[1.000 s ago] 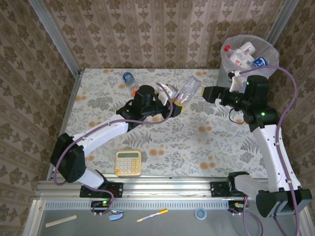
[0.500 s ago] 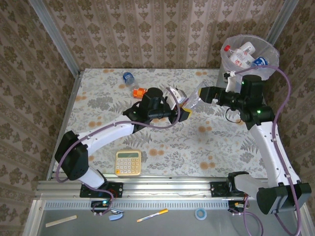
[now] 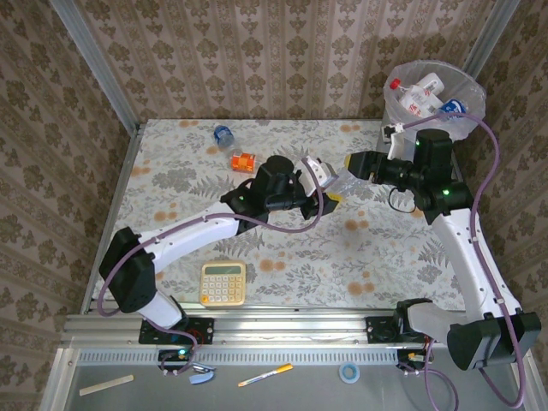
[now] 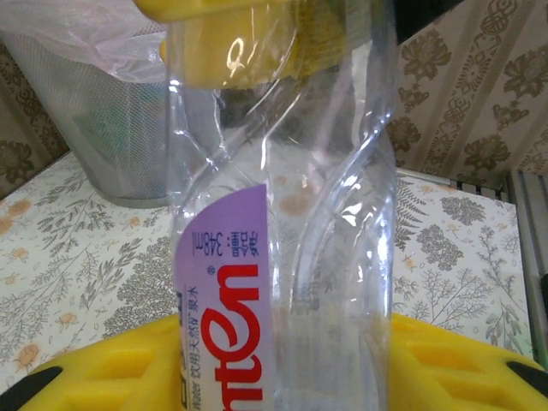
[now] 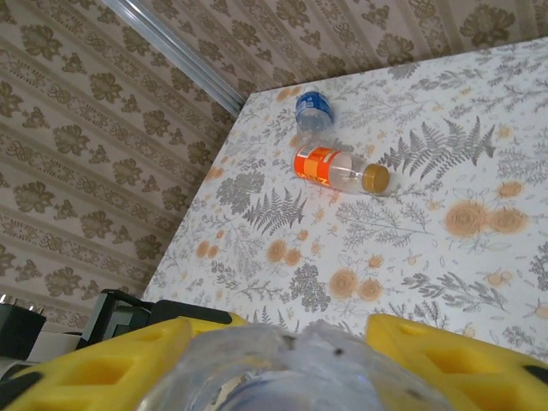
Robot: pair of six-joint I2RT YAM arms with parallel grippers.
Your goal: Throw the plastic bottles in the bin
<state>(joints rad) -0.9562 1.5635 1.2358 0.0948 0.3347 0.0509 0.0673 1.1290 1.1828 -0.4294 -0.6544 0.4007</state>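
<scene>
A clear plastic bottle (image 3: pixel 338 177) with a purple and red label (image 4: pixel 227 325) hangs above the table's far right part, between my two grippers. My left gripper (image 3: pixel 324 187) is shut on its labelled lower half, yellow fingers (image 4: pixel 103 368) against both sides. My right gripper (image 3: pixel 350 165) is closing on the bottle's crumpled other end (image 5: pixel 291 360); its yellow finger (image 4: pixel 224 43) shows behind the bottle in the left wrist view. The grey bin (image 3: pixel 432 96) with its plastic liner stands at the far right with a few bottles (image 3: pixel 418 96) inside. An orange-labelled bottle (image 3: pixel 243 160) and a blue-labelled bottle (image 3: pixel 223 135) lie on the table at the back.
A yellow calculator (image 3: pixel 223 283) lies near the table's front left. The bin's mesh wall (image 4: pixel 111 128) rises just beyond the held bottle. Papered walls and metal posts close in the table on three sides.
My left arm carried the clear bottle rightward, to the right gripper. The right gripper is now closing on the bottle's far end. The orange-labelled bottle came further into view behind the left arm.
</scene>
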